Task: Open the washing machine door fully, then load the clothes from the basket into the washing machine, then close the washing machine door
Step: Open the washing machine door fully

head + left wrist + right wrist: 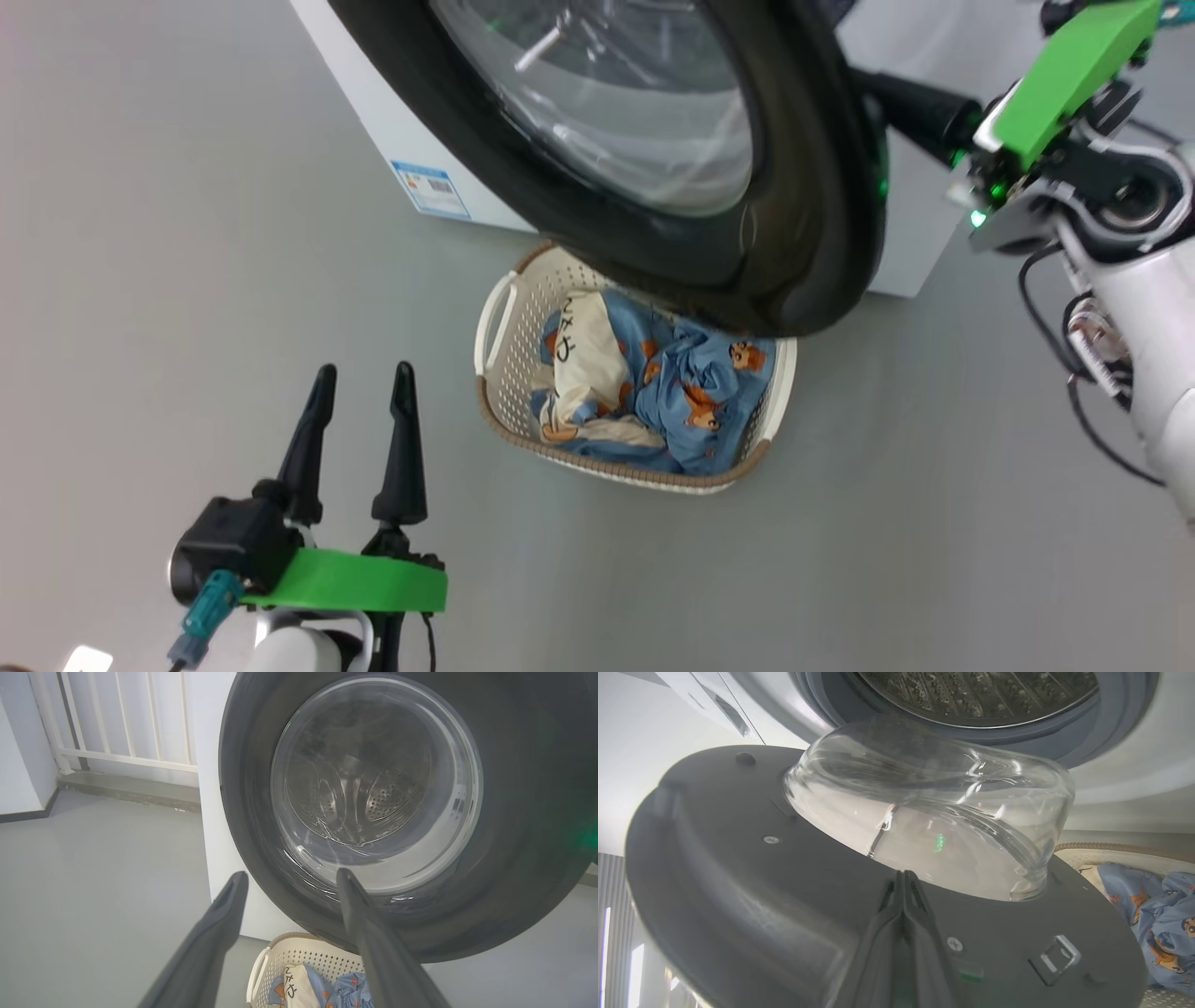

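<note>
The washing machine door (794, 187) stands partly open, its black frame hanging over the far edge of the basket (509, 308). The basket sits on the floor in front of the washing machine (373, 112), with the blue bear-print clothes (691, 392) inside. My left gripper (364, 373) is open and empty at the lower left, level with the basket; its wrist view looks at the door's outer face (514, 812). My right gripper (903, 873) is shut and holds nothing. Its tips lie against the door's inner face (738, 882), just below the glass bowl (924, 812).
The steel drum (980, 695) and grey rubber ring (1111, 723) show behind the door. A blue label (429, 189) is low on the machine. A white railing (126, 718) above a low step (131, 788) stands to the machine's left. Grey floor (140, 280) surrounds the basket.
</note>
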### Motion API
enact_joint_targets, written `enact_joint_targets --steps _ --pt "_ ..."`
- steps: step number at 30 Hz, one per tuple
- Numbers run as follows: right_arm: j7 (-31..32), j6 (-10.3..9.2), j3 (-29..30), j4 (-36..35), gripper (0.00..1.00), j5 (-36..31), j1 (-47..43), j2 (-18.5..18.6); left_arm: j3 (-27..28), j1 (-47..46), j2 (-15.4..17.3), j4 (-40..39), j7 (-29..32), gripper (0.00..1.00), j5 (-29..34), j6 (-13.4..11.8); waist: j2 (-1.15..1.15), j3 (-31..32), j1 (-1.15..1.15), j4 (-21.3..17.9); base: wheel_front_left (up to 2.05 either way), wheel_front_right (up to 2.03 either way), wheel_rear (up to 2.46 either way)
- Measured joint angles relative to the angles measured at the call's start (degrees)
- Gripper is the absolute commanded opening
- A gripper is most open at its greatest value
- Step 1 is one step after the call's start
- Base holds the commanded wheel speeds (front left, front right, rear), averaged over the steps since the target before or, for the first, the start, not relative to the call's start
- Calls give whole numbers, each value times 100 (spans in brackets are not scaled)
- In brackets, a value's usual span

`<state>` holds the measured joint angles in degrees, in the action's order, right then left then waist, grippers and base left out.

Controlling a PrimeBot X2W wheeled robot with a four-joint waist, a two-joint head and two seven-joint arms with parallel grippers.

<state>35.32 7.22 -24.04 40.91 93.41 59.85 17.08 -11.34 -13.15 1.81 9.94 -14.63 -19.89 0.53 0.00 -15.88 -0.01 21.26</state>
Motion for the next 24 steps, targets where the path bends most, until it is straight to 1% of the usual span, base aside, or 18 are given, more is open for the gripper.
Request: enact_joint_targets --steps 13,19,24 --pt "101 0 114 -266 0 286 -1125 -361 425 542 5 253 0 100 290 240 0 785 -1 181 0 0 0" --pt "201 -1 130 -294 0 292 -1384 -476 538 550 12 305 0 100 425 349 0 974 0 408 0 0 0" --pt "343 -1 191 -393 0 388 -1604 -670 584 577 21 408 0 100 457 390 0 1112 0 601 0 0 0"
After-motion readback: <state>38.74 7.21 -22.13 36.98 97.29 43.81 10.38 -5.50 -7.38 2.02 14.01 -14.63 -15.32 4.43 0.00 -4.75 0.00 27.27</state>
